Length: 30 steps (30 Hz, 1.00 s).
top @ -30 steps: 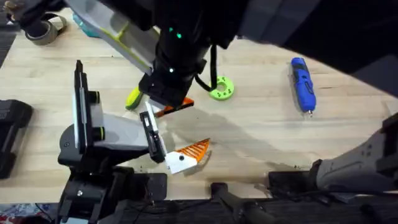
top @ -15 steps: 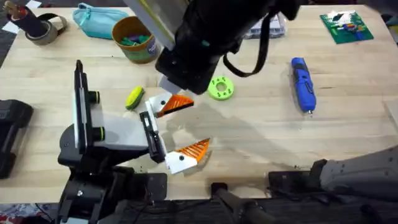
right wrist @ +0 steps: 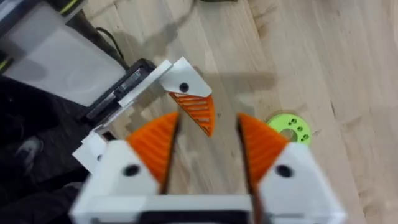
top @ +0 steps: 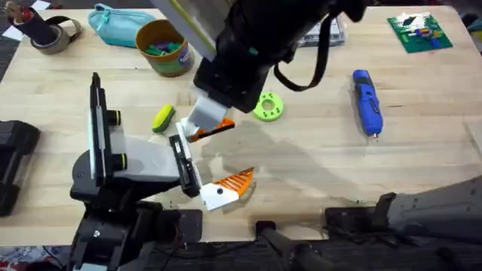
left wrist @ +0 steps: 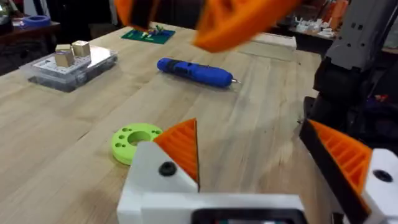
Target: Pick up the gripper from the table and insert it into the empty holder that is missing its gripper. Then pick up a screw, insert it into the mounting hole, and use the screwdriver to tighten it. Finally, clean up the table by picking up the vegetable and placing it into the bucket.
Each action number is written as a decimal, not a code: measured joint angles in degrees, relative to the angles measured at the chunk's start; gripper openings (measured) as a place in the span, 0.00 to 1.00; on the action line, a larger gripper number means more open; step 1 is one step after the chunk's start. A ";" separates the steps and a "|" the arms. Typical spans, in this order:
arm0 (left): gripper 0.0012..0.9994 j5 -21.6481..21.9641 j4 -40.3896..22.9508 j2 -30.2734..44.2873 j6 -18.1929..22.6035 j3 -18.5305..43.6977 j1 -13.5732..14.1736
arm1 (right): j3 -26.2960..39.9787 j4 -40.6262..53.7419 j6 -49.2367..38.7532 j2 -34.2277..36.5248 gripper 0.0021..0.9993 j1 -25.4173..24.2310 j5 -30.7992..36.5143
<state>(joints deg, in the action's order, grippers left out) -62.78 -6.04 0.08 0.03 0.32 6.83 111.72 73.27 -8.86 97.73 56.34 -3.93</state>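
Observation:
The holder (top: 143, 162), grey-white with a black upright plate, stands at the lower left. The left wrist view looks out from its front bar (left wrist: 211, 208). The gripper piece (top: 217, 129) (right wrist: 189, 99) (left wrist: 177, 155), white base with orange wedge, sits at one end of that bar. A mounted orange finger (top: 230, 187) sits at the other end. They stand wide apart as my left gripper (left wrist: 249, 134), open. My right gripper (right wrist: 208, 121) hangs open just above the piece. The blue screwdriver (top: 367, 102) lies far right. The yellow vegetable (top: 163, 118) lies beside the holder, the bucket (top: 163, 47) behind it.
A lime-green disc (top: 267, 106) lies right of the piece. A clear parts box (left wrist: 65, 62) and a green board (top: 418, 31) sit at the back right. A teal pouch (top: 117, 22) and a tape roll (top: 49, 34) sit at the back left. Bare wood spans the centre right.
The right arm drew back from under the camera, uncovering the bucket and the table's back. It also rose slightly over the piece. Holder, mounted finger and screwdriver stayed put.

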 joint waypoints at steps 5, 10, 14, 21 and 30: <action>0.99 0.00 0.00 0.02 0.00 0.00 0.00 | 0.00 0.32 -0.22 -0.01 0.99 0.00 0.01; 0.99 -0.01 0.00 0.02 0.00 0.00 0.00 | -5.20 -3.13 -0.23 -3.74 1.00 -1.04 -0.03; 0.99 -0.02 0.01 0.02 0.00 0.00 0.00 | -15.97 -10.97 -0.22 -11.51 0.99 -3.78 -0.30; 0.99 -0.04 0.02 0.01 0.00 0.00 0.00 | -33.32 -16.60 -0.20 -25.29 1.00 -8.39 -2.99; 0.99 -0.02 0.00 0.01 0.00 0.00 0.00 | -38.29 -7.59 -6.03 -29.27 1.00 -9.27 -9.13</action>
<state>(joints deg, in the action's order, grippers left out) -62.81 -6.04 0.09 0.03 0.32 6.83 73.43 65.68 -14.89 68.47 47.07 -13.05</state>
